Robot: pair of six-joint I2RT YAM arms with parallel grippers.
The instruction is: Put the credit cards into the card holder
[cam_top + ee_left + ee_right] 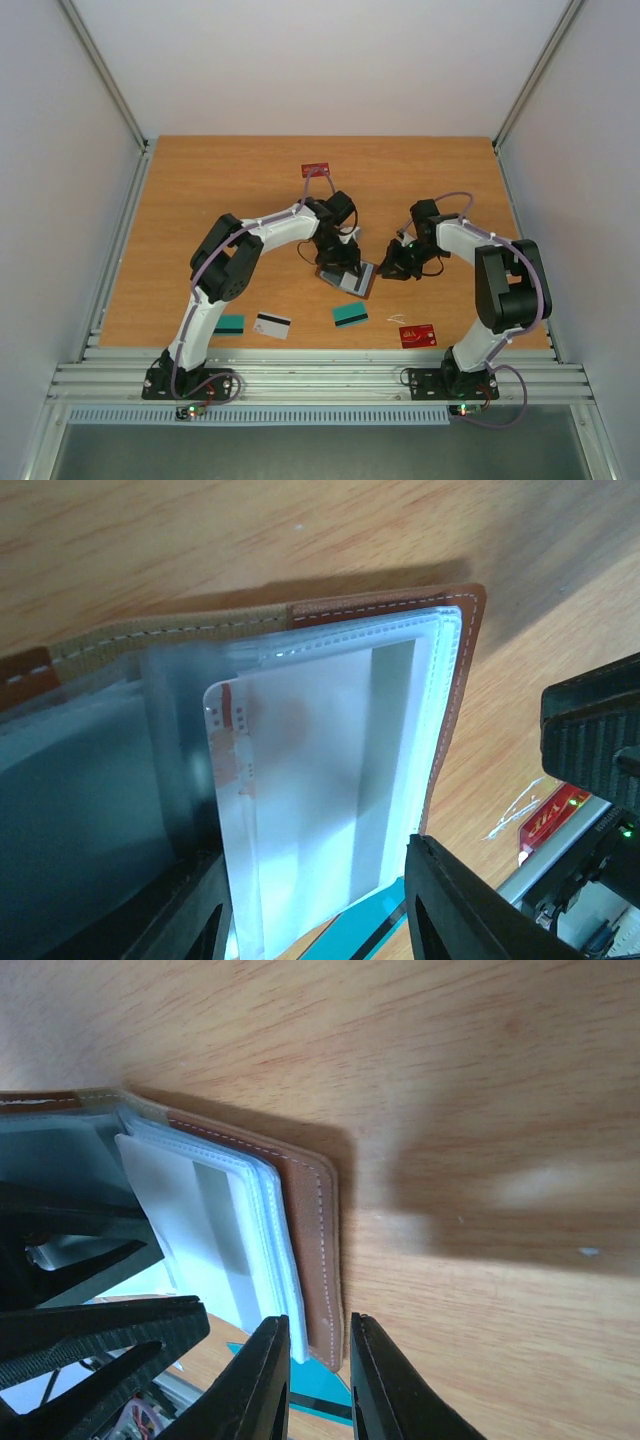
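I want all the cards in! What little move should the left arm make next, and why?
Probably lift the left end effector straight up off the card holder. Its jaws stand apart and the white card sits inside a clear sleeve, so that one looks done; a teal card waits nearby.

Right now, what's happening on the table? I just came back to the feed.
Both arms are at the open card holder mid-table. The left arm's jaws stand open above its clear sleeves, where a white striped card sits in one sleeve. The right arm's jaws straddle the brown cover's edge, narrowly apart; I cannot tell if they pinch it. Loose on the table: two teal cards, a white striped one and a red card near the front, another red card at the back.
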